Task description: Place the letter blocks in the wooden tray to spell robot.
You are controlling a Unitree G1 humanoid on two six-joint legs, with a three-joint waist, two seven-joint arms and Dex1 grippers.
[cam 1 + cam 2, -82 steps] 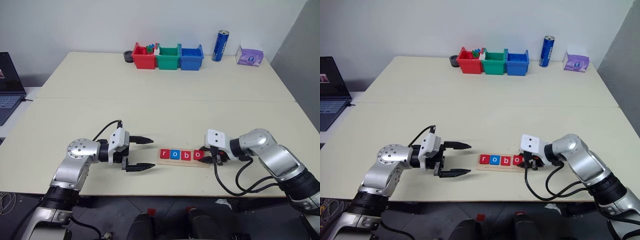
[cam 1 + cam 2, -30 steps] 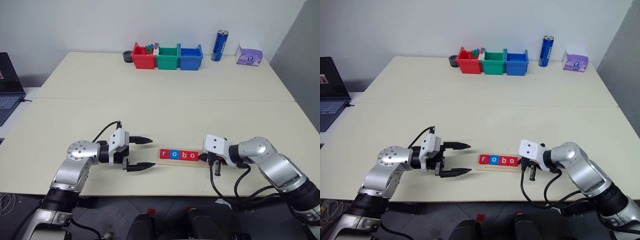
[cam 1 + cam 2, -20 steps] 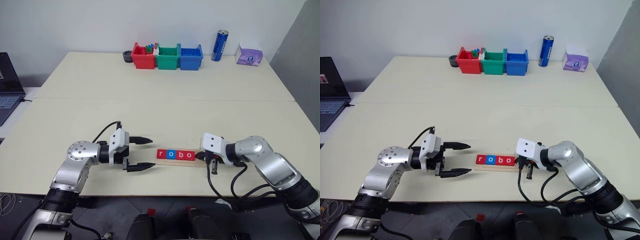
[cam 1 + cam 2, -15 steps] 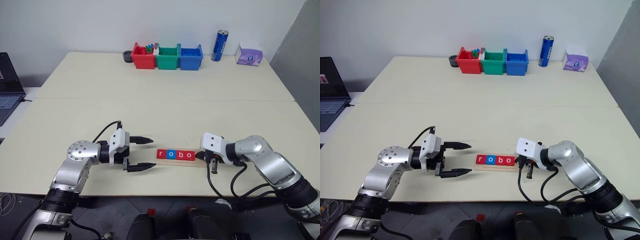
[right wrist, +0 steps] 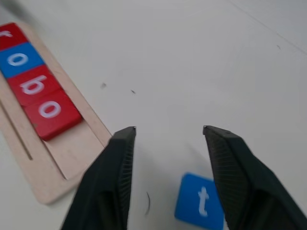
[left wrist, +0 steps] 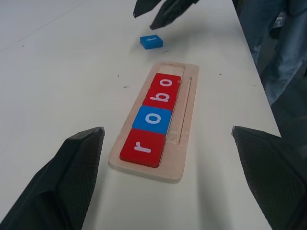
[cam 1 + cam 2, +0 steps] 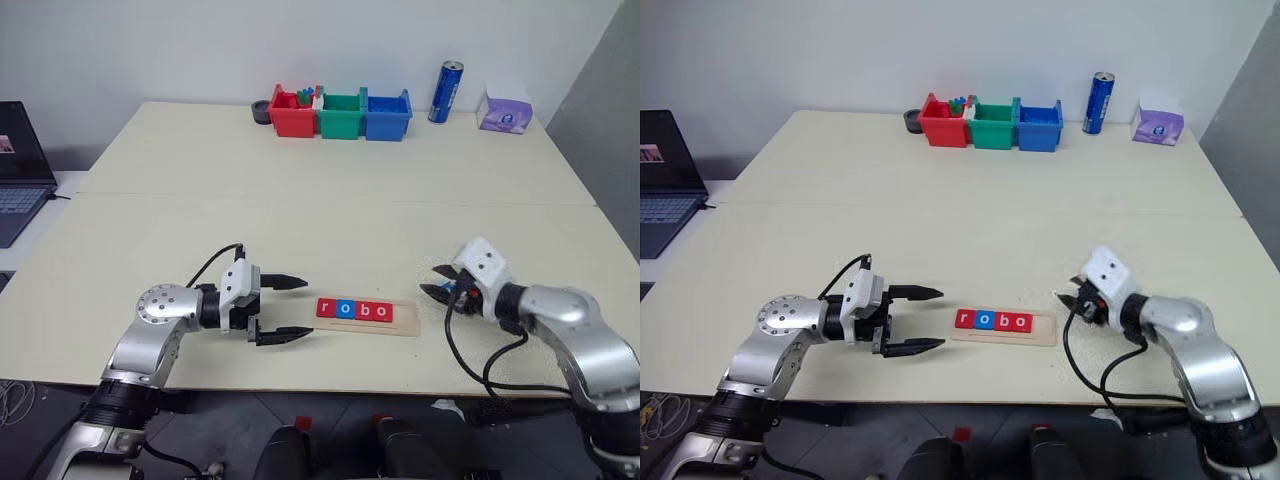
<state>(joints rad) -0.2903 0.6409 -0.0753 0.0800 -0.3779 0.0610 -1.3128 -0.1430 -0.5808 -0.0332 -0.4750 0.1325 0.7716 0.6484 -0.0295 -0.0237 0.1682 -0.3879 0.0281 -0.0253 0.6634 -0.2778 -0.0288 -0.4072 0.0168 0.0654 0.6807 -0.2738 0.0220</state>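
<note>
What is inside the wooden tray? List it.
The wooden tray holds four letter blocks in a row: red r, blue o, red b, red o. Its last slot is bare wood. The blue t block lies outside on the table.

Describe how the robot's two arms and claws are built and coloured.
Both arms are silver metal with rounded joints and black segments. Each wrist carries a white block, then a left claw and right claw of two black pointed fingers. A black cable loops along each arm.

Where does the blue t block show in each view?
Left wrist: t block just beyond the empty end of the wooden tray.
Right wrist: low, between the fingers, off the tray's empty end.
Eye views: barely visible by the right gripper, right of the tray.
Shared landmark: the tray.
</note>
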